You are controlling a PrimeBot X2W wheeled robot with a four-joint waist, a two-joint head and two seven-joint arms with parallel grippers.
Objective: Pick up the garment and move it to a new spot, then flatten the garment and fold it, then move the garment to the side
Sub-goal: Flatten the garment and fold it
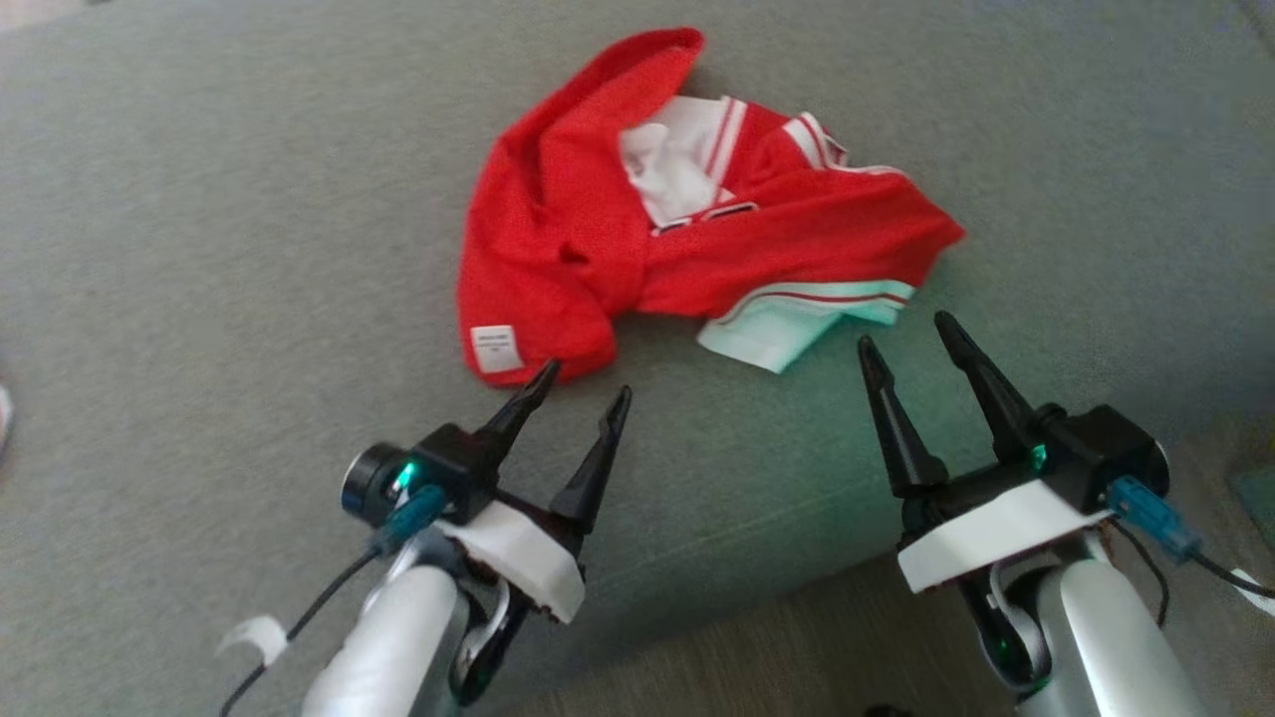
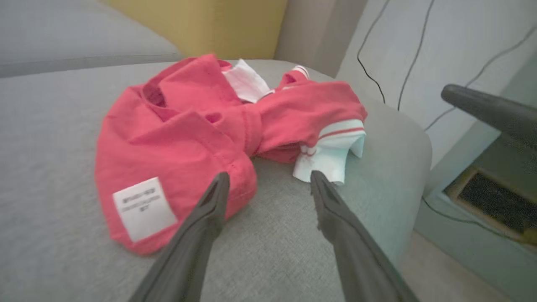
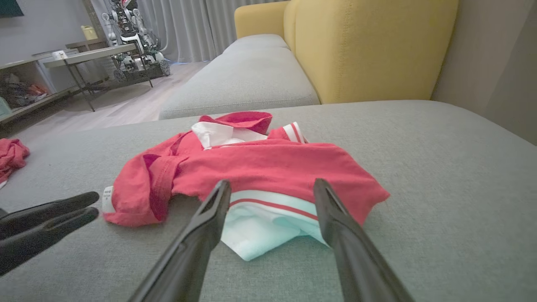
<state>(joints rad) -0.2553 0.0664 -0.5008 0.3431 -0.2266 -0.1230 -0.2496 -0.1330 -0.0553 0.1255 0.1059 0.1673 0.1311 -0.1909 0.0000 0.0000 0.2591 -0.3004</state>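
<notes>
A red garment (image 1: 687, 219) with white striped trim and a white label lies crumpled on the grey cushion (image 1: 199, 249). My left gripper (image 1: 586, 380) is open, its fingertips just short of the garment's near left hem, by the label. My right gripper (image 1: 906, 329) is open too, tips close to the white sleeve at the near right. In the left wrist view the garment (image 2: 193, 138) lies ahead of the left gripper (image 2: 268, 178). Seen from the right wrist, the garment (image 3: 260, 172) lies right in front of the right gripper (image 3: 272, 184), and the left gripper (image 3: 94, 205) shows at the left edge.
The cushion's near edge (image 1: 757, 578) drops to wooden floor at the bottom right. A yellow sofa back (image 3: 369, 46) rises behind. Another red cloth (image 3: 11, 154) lies far left on the cushion. Cables hang on the wall (image 2: 398, 54) beside the cushion's end.
</notes>
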